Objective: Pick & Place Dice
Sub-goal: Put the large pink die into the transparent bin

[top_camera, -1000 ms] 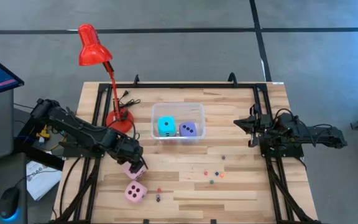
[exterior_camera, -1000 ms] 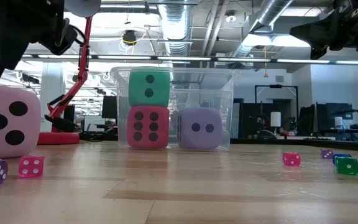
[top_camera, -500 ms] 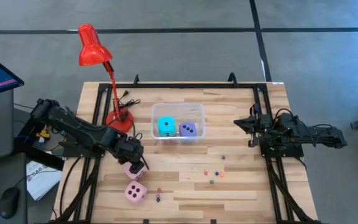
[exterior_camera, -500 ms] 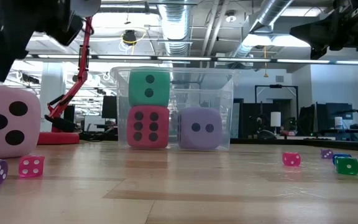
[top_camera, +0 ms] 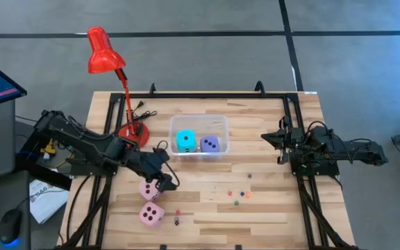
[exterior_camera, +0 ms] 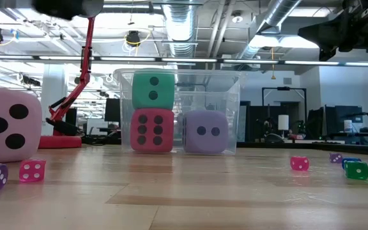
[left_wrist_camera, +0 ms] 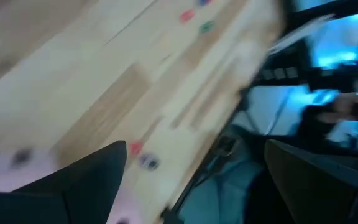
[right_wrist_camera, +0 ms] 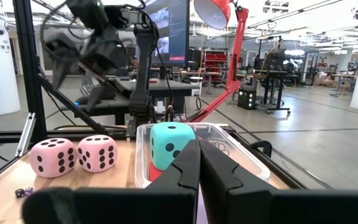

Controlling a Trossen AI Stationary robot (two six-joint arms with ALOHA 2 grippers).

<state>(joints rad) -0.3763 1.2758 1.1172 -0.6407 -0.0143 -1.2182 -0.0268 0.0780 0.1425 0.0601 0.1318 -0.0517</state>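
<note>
The table (top_camera: 269,201) is a slatted wooden top with dark rails along both sides. A red desk lamp (top_camera: 106,59) stands near its left rear, base beside the clear bin (top_camera: 198,135), which sits at centre rear.

Inside the bin are three of the dice. The cyan die (top_camera: 185,141) sits on top of the red die (exterior_camera: 151,130), which shows only in the low and right wrist views. The lavender die (top_camera: 210,144) rests beside them on the bin floor.

Two pink dice lie on the table at left front, well clear of the bin: the rear pink die (top_camera: 148,189) and the front pink die (top_camera: 151,214).

My left gripper (top_camera: 167,182) hangs well above the rear pink die, on its bin side, jaws spread wide and holding nothing. My left arm lies across the left rail and lamp base area.

My right gripper (top_camera: 269,138) waits over the right rail, fingers pressed together and empty.

Small coloured dice (top_camera: 238,195) are scattered on the table in front of the bin, between the two arms; two more (top_camera: 177,217) lie just beside the front pink die.
</note>
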